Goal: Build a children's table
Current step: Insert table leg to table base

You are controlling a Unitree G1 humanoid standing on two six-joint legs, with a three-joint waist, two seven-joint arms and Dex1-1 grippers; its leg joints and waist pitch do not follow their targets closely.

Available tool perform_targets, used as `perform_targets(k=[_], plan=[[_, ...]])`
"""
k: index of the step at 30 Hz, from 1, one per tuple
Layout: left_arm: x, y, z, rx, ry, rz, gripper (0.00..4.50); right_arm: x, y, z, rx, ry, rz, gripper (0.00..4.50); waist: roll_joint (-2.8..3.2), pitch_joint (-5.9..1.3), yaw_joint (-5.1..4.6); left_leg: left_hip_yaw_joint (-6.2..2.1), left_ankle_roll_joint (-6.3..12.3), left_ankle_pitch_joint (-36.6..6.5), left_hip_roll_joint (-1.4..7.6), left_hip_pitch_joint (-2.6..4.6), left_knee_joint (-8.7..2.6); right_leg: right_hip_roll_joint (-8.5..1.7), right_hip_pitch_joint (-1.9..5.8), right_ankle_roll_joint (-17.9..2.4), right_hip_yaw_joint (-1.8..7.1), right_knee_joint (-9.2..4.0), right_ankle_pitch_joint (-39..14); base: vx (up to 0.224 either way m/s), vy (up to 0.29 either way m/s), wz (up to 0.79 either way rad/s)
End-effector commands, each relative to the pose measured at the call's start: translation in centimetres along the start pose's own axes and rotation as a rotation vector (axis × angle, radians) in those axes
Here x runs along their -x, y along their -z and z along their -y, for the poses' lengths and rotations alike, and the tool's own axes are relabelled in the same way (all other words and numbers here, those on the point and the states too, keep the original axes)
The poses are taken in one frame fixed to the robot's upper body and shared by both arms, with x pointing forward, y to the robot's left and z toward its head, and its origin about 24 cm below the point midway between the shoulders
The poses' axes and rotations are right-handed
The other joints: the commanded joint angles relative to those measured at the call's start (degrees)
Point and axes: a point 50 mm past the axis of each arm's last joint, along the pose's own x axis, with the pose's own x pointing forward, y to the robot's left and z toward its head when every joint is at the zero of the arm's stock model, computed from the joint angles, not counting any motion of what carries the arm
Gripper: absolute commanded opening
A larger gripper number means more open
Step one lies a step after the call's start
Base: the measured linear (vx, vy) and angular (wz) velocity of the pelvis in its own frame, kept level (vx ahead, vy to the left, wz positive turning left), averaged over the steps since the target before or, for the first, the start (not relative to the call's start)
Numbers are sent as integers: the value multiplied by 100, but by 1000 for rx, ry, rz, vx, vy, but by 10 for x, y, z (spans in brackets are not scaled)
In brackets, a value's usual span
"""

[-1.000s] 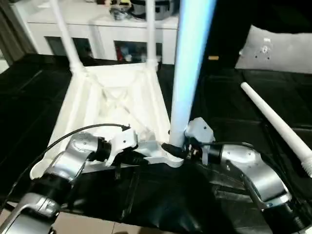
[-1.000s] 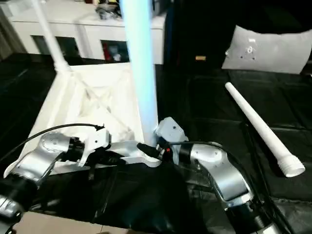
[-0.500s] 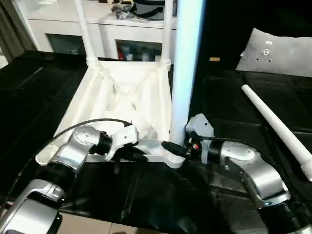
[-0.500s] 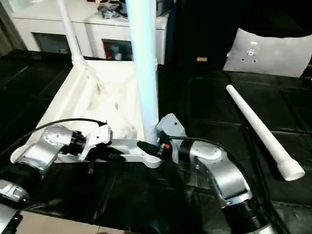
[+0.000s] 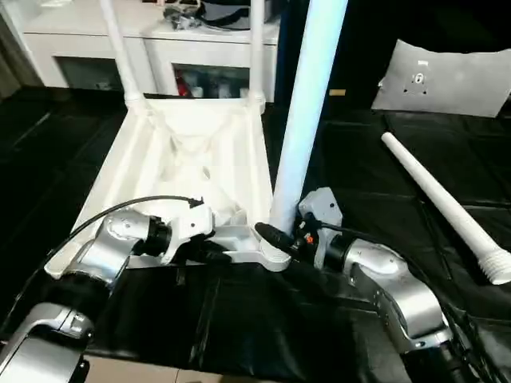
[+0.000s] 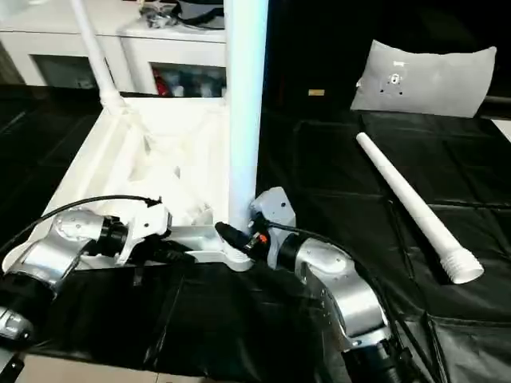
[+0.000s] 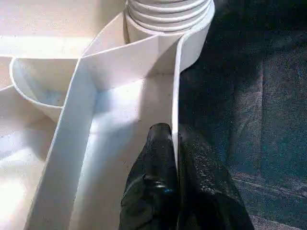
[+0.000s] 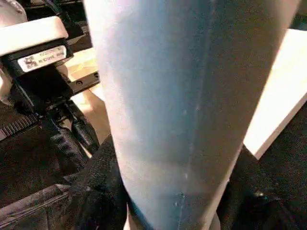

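Observation:
The white table top (image 5: 184, 159) lies upside down on the black floor mat. Two legs (image 5: 117, 48) stand upright in its far corner sockets. A third leg (image 5: 302, 120) stands in the near right socket, its ribbed end (image 7: 168, 14) seated there. My right gripper (image 5: 275, 237) is shut around this leg's base, and the black fingers (image 8: 96, 191) flank the leg (image 8: 192, 96). My left gripper (image 7: 175, 143) is shut on the thin near rim of the top, left of that socket. The fourth leg (image 5: 443, 203) lies loose on the mat to the right.
A white cabinet with glass doors (image 5: 160, 48) stands behind the table top. A grey-white cushion (image 5: 447, 80) rests at the back right. Black mat (image 5: 239, 335) covers the floor between me and the top. A black cable (image 5: 120, 211) runs over my left forearm.
The head camera has shifted, so the whole picture has moved. Both grippers keep their holds, and the near leg now leans slightly to the right at its top.

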Motion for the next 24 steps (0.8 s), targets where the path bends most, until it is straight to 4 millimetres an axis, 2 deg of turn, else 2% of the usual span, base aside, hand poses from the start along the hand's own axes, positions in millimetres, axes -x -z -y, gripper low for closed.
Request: perform_targets(k=[1, 5, 7, 8, 10, 11, 12, 13, 14, 15, 16, 18, 21, 24], plan=[[9, -18, -19, -22, -172, 56, 0, -8, 48, -30, -145, -133, -186, 189, 58, -152, 6, -59, -238, -2067, 253, -6, -520, -319, 77, -884, 213, -549, -2169, 0, 0, 0], [8, -16, -17, -12, -192, 46, 0, -8, 46, -25, -137, -88, -169, 189, 62, -148, 8, -64, -254, -2132, 260, -1, -523, -338, 67, -850, 220, -568, -2403, 0, 0, 0], [7, -12, -11, -2, -227, 24, 0, -9, 44, -20, -133, -38, -148, 189, 61, -154, 1, -77, -272, -2131, 277, -14, -532, -342, 76, -855, 220, -547, -2348, 0, 0, 0], [6, -11, -7, 4, -247, 12, 0, -10, 43, -18, -130, -8, -137, 189, 51, -152, -19, -79, -278, -2101, 282, -37, -540, -340, 88, -876, 216, -535, -2275, 0, 0, 0], [2, -11, 1, 27, -268, 17, 0, -11, 41, -13, -132, 43, -119, 189, 59, -150, -42, -76, -271, -2176, 273, -17, -534, -324, 68, -867, 205, -547, -2349, 0, 0, 0], [2, -11, 1, 27, -268, 17, 0, -11, 41, -13, -132, 43, -119, 189, 47, -149, -70, -83, -255, -2133, 273, -46, -539, -326, 84, -903, 206, -526, -2292, 0, 0, 0], [-9, -16, 17, 62, -286, 55, 0, -12, 39, -6, -143, 117, -94, 189, 32, -157, -96, -85, -238, -2054, 281, -66, -543, -330, 105, -919, 199, -514, -2198, 0, 0, 0], [-16, -21, 26, 69, -290, 67, 0, -12, 39, -2, -154, 157, -82, 189, 42, -157, -126, -78, -230, -1954, 290, -72, -547, -317, 111, -976, 191, -506, -1993, 0, 0, 0], [-20, -23, 32, 69, -291, 72, 0, -13, 38, 0, -162, 179, -77, 189, 26, -159, -144, -74, -215, -1912, 296, -83, -545, -312, 123, -1008, 185, -499, -1870, 0, 0, 0], [-31, -33, 44, 98, -301, 113, 0, -13, 38, 5, -177, 225, -66, 189, 26, -167, -139, -53, -153, -1829, 265, -64, -519, -281, 114, -1014, 182, -522, -1761, 0, 0, 0], [-31, -33, 44, 98, -301, 113, 0, -13, 38, 5, -177, 225, -66, 189, 31, -190, -172, -52, -151, -1733, 281, -71, -515, -286, 144, -1080, 187, -481, -1520, 0, 0, 0], [-44, -44, 60, 109, -289, 140, 0, -16, 37, 10, -169, 251, -68, 189, 7, -196, -189, -23, -16, -1386, 242, -90, -471, -258, 175, -1167, 172, -481, -1088, 0, 0, 0], [-49, -47, 67, 110, -282, 138, 0, -18, 36, 9, -167, 243, -64, 189, 13, -203, -177, 0, 115, -1176, 219, -85, -440, -241, 183, -1205, 170, -481, -817, 0, 0, 0], [-48, -51, 68, 118, -313, 130, 0, -22, 36, 6, -168, 217, -71, 189, 9, -204, -193, -5, 113, -1169, 224, -88, -442, -231, 201, -1208, 159, -466, -779, 0, 0, 0]])
